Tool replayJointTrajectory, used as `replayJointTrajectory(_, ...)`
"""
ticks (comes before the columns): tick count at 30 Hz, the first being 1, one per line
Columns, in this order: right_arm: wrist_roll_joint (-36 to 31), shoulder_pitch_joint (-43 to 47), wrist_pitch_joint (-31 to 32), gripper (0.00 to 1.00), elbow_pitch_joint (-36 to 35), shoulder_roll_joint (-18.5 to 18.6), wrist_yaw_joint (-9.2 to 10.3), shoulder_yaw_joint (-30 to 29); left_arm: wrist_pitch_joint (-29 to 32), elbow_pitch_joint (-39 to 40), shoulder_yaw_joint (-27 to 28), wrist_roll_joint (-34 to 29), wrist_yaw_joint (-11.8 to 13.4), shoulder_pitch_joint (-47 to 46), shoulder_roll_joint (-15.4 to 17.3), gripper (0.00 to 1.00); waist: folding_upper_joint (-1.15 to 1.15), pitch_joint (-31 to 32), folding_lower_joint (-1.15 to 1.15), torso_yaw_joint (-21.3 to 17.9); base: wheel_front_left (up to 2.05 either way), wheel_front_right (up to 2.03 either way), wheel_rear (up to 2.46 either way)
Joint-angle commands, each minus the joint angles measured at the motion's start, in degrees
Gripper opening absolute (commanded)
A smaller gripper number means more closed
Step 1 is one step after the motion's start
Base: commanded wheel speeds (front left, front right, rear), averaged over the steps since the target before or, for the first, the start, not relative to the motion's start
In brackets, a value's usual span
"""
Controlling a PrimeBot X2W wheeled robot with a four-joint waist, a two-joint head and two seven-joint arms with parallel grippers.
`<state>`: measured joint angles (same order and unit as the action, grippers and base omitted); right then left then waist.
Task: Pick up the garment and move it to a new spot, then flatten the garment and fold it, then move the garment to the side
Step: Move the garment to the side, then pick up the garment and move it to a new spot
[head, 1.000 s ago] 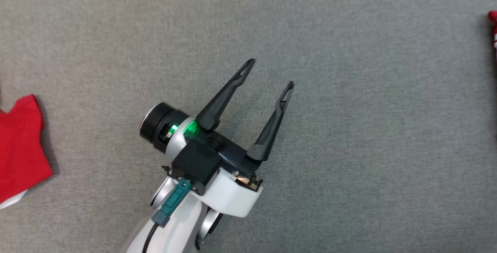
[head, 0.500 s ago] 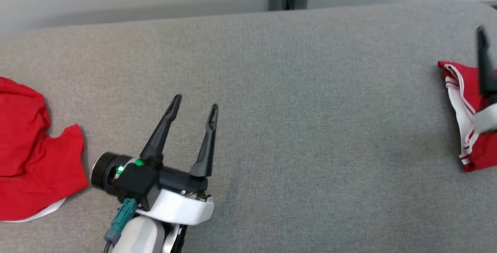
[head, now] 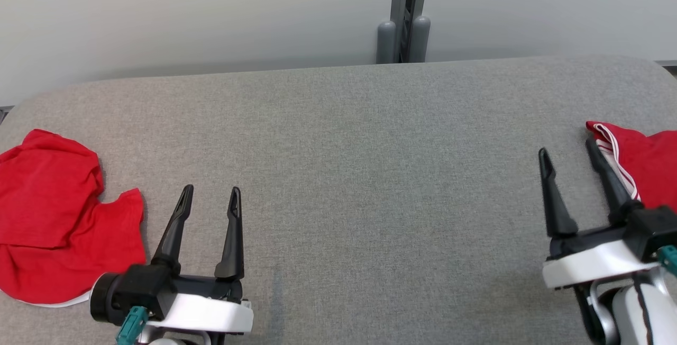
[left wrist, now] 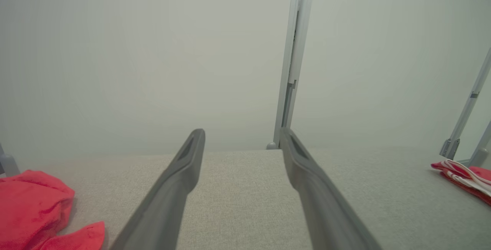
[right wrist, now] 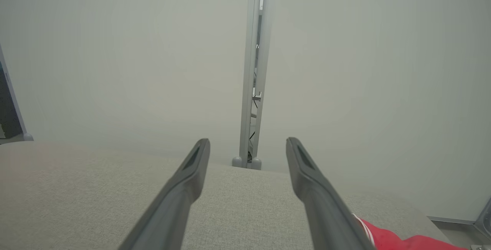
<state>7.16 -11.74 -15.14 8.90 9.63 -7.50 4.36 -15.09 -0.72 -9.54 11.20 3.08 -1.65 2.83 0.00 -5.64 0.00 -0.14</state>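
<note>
Grey fabric bench (head: 338, 138): a woven cover with rounded far corners that spans nearly the whole width of the head view and carries both garments.
Crumpled red garment (head: 53, 218): lies bunched at the bench's left end. One flap reaches toward the middle, and a sliver of white shows under its near edge.
Striped red garment (head: 653, 160): lies at the bench's right end and is cut off by the edge of the head view. White stripes run along the side that faces the middle (most of it is out of frame, so I cannot tell whether it is folded).
Left pincer (head: 210, 191): spread and holding nothing, at the lower left of the head view. Its fingers point toward the wall. It is just beside the crumpled garment's flap, with a strip of grey cover between them.
Right pincer (head: 566, 149): spread and holding nothing, at the lower right. In the head view its outer finger crosses in front of the striped garment's white edge, and I cannot tell whether it touches the cloth.
Wall (head: 185, 11): pale and plain, behind the bench's far edge.
Post (head: 404, 11): a grey upright against the wall, roughly opposite the bench's middle. In each wrist view it stands between that pincer's fingertips or close beside one of them.
</note>
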Motion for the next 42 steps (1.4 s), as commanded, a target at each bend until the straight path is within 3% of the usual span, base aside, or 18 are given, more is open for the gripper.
replayJointTrajectory(1, -0.1, 1.6, -0.1, 1.00, -0.5, -1.3, 0.01, -0.4, 0.0, -0.3, 0.5, 0.6, 0.4, 0.8, 0.2, 1.00, 0.00, 0.6, 0.00, 0.1, 0.00, 0.00, 0.00)
replayJointTrajectory(11, -2.8, 6.5, -0.1, 1.00, -1.4, -4.5, 0.01, -1.3, 0.0, -2.1, 0.2, 2.2, 0.2, 2.7, 0.2, 1.00, 0.00, 1.6, 0.00, 0.7, 0.00, 0.00, 0.00)
replayJointTrajectory(36, -2.3, 7.1, -0.1, 1.00, -0.3, -4.5, 0.01, -2.0, 0.0, -3.1, -0.3, 1.8, -0.8, 3.1, 0.2, 1.00, 0.00, 2.5, 0.00, 1.2, 0.00, 0.00, 0.00)
replayJointTrajectory(42, -2.2, 7.3, -0.1, 1.00, -0.2, -4.4, 0.01, -1.8, 0.0, -3.4, -1.0, 1.6, -1.1, 2.1, 0.2, 1.00, 0.00, 1.9, 0.00, 3.0, 0.00, 0.00, 0.00)
